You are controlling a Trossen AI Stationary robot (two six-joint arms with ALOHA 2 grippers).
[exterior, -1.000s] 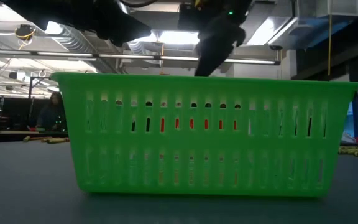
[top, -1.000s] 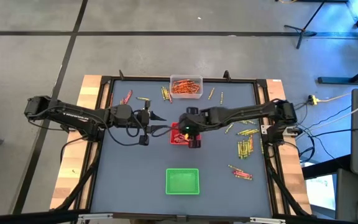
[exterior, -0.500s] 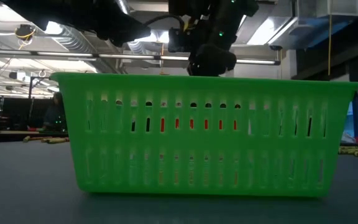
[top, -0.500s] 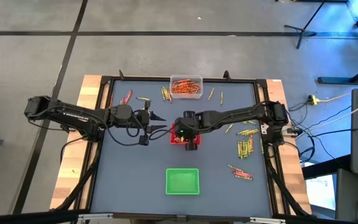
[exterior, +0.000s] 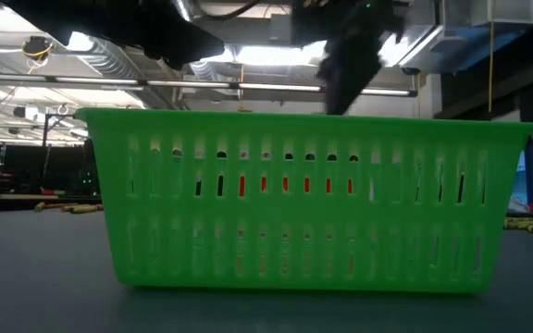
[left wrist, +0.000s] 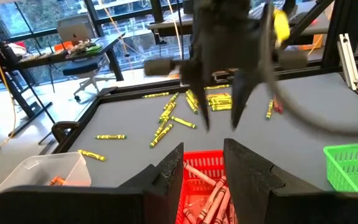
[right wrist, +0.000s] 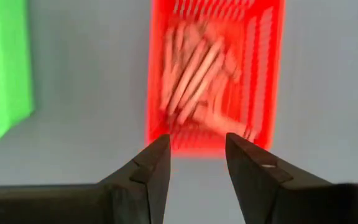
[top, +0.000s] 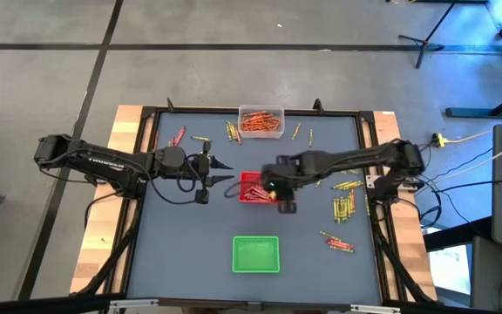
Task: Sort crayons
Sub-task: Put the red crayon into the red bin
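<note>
Red crayons [right wrist: 194,68] lie heaped in the red tray [top: 249,187] at mid-table. My right gripper [right wrist: 197,158] hovers open and empty over the tray's right part, fingers pointing steeply down. My left gripper [top: 227,173] waits left of the red tray, above the table, pointing almost level at it. Its fingers [left wrist: 169,177] stand apart with nothing between them, and the tray shows beyond them. Orange crayons fill the clear tray [top: 261,122]. Yellow-green crayons [top: 344,206] lie loose at the right.
The green tray [top: 256,254] stands near the front edge and fills the low view [exterior: 308,199]. Loose red crayons lie at the far left [top: 178,135] and near right [top: 338,243]. More yellow-green ones [top: 232,131] lie beside the clear tray. A dark frame [top: 369,157] rims the table.
My right gripper has gone toward the table's right edge and stands over the red tray's right part. The red tray has kept its place.
</note>
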